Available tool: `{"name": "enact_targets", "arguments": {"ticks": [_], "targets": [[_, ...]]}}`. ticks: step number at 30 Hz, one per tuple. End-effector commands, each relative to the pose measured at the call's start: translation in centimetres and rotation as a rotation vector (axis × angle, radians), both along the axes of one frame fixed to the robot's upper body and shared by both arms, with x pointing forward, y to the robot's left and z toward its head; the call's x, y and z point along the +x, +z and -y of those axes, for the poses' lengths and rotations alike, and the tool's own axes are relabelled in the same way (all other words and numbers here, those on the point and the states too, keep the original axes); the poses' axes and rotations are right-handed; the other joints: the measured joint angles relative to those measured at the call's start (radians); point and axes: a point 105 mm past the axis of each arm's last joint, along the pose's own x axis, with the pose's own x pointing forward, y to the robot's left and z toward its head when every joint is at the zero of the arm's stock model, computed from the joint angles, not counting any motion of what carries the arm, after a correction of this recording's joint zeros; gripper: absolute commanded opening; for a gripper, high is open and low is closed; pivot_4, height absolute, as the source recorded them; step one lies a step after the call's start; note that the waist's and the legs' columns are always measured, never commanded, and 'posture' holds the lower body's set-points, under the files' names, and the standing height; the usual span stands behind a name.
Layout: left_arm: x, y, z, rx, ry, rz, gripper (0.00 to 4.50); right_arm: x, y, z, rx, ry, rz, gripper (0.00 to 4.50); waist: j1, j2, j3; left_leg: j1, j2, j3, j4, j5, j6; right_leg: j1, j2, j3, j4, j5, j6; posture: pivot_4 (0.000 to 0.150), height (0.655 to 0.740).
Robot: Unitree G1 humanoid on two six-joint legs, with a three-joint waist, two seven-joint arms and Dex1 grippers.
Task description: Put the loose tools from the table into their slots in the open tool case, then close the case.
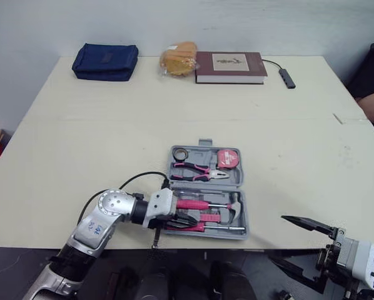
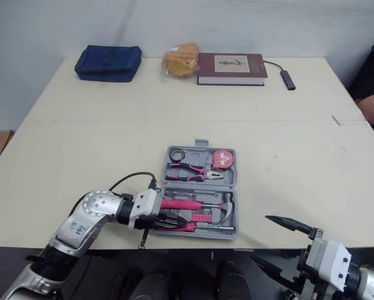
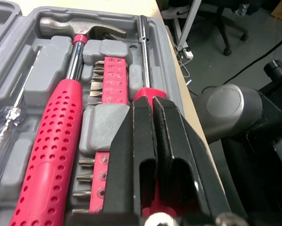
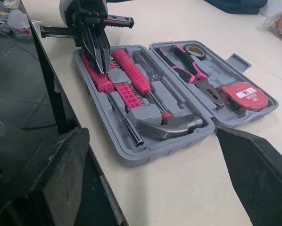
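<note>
Pressing on the red screwdriver (image 4: 103, 84) in the front slot of the tool case (image 4: 169, 146), my left gripper (image 3: 153, 106) is narrowed into a blunt pusher, likely to seat it; my right gripper (image 2: 260, 237) hangs wide open right of the case.

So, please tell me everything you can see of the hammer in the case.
The hammer lies flat in its moulded slot in the half of the open grey tool case nearer the robot. It has a pink grip dotted with small holes, a shiny metal neck and a steel-looking claw head. Beside it lie a clear-handled screwdriver and a pink bit holder. The left gripper is close, not touching it.
</note>
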Motion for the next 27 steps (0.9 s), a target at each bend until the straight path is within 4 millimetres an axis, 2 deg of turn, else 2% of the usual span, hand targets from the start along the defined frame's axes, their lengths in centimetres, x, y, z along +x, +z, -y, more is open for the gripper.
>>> {"name": "enact_targets", "arguments": {"ticks": [1, 8, 11, 16, 18, 21, 24, 27], "targets": [[-0.1, -1.8, 0.1, 0.085, -0.011, -0.010, 0.06, -0.2, 0.3, 0.4, -0.006, -0.016, 0.022, 4.50, 0.000, 0.000, 0.000, 0.000, 0.000, 0.000, 0.000, 0.000, 0.000, 0.000, 0.000, 0.000, 0.000, 0.000, 0.000, 0.150, 0.7400], [0.2, -3.8, -0.6, 0.241, 0.027, -0.062, 0.06, 0.0, 0.3, 0.5, -0.006, -0.023, 0.025, 4.50, 0.001, -0.002, -0.011, 0.001, 0.000, 0.000, 0.000, 0.000, 0.000, 0.002, 0.000, 0.000, 0.000, 0.000, 0.000, 0.150, 0.7400], [0.7, -4.4, -0.8, 0.301, 0.090, -0.082, 0.06, 0.1, 0.2, 0.5, -0.009, -0.021, 0.028, 4.50, 0.000, -0.001, -0.017, 0.002, 0.000, -0.001, 0.000, 0.000, 0.000, 0.003, -0.001, 0.000, 0.000, 0.000, 0.000, 0.150, 0.7400], [0.2, -4.7, -1.0, 0.332, 0.073, -0.081, 0.06, 0.6, 0.0, 0.6, -0.019, -0.023, 0.029, 4.50, -0.001, 0.004, -0.022, 0.005, 0.001, -0.002, 0.000, -0.001, -0.001, 0.006, -0.001, -0.001, -0.001, 0.000, -0.001, 0.150, 0.7400], [0.4, -3.9, -0.5, 0.271, 0.079, -0.053, 0.06, 1.1, -0.1, 0.7, -0.013, -0.047, 0.028, 4.50, -0.002, 0.005, -0.023, 0.008, 0.002, -0.002, -0.002, -0.002, -0.001, 0.009, -0.001, 0.000, -0.003, -0.001, -0.001, 0.150, 0.7400], [0.9, 0.2, 1.1, -0.025, 0.066, 0.004, 0.06, 2.7, 0.4, 1.4, 0.042, -0.162, 0.018, 4.50, -0.002, 0.008, -0.023, 0.012, 0.003, -0.002, -0.003, -0.004, 0.000, 0.013, -0.001, 0.000, -0.004, -0.001, -0.002, 0.150, 0.7400], [0.9, 3.2, 0.2, -0.190, 0.055, 0.010, 0.06, 4.5, -0.1, 2.9, 0.053, -0.337, -0.065, 4.50, -0.003, 0.003, -0.020, 0.007, 0.003, -0.003, -0.003, -0.003, -0.001, 0.007, -0.002, -0.001, -0.002, -0.001, -0.003, 0.150, 0.7400], [2.1, 4.5, -2.6, -0.243, 0.138, -0.001, 0.06, 5.8, 0.3, 2.5, 0.085, -0.313, -0.062, 4.50, -0.003, 0.003, -0.019, -0.002, 0.003, -0.004, -0.001, -0.001, -0.003, -0.003, -0.002, -0.002, 0.000, -0.002, -0.003, 0.150, 0.7400]]}}
